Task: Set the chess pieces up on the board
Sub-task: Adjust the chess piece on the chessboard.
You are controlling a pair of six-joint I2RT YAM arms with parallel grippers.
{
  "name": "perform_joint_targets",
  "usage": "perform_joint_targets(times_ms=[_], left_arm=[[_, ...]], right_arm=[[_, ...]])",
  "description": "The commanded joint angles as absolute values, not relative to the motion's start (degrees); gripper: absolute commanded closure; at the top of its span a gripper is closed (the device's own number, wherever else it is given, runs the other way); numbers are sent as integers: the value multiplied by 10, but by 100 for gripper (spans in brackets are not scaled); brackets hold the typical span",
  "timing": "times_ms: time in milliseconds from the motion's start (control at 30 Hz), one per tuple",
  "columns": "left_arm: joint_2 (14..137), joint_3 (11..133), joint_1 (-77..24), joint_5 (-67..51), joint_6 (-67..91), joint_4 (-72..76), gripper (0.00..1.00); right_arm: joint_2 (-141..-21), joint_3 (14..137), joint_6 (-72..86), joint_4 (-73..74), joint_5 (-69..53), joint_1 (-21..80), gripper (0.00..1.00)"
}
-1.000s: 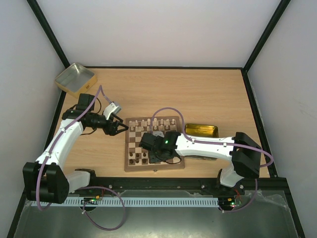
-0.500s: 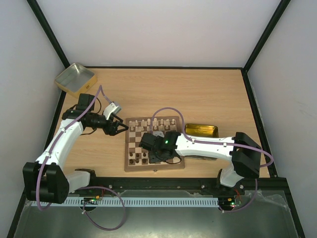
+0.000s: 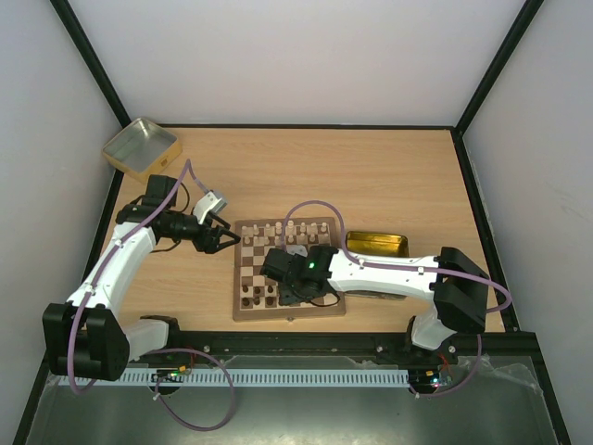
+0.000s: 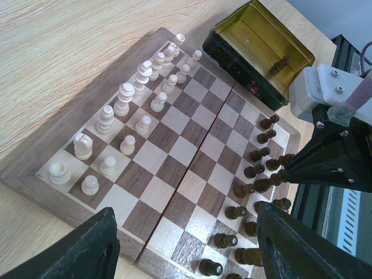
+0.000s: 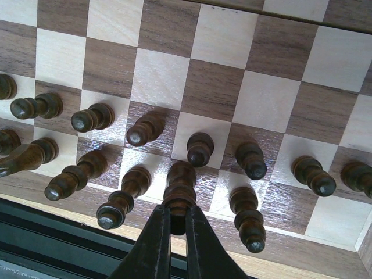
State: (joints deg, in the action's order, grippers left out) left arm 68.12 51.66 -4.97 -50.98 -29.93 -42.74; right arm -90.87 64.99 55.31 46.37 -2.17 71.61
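Observation:
The board lies by the table's near edge. Pale chess pieces fill its two far rows, and dark chess pieces stand in its two near rows. My right gripper is shut on the top of a tall dark piece, which stands on a back-row square by the near edge. In the top view the right gripper is over that near edge. My left gripper hangs open just past the board's left side, holding nothing.
A gold tin lies right of the board, with one dark piece inside it. A second open tin sits at the far left corner. The right arm reaches across the board's near right part.

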Motion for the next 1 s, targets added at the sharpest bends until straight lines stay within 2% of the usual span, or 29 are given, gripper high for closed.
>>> perform_joint_targets(times_ms=[0,967], left_arm=[[676,513,-53,-517,-298,-431,35],[676,512,-53,-517,-299,-432,35]], right_arm=[[-894,663,555,487,-5,721,96],[-893,676,556,500,-8,721,96]])
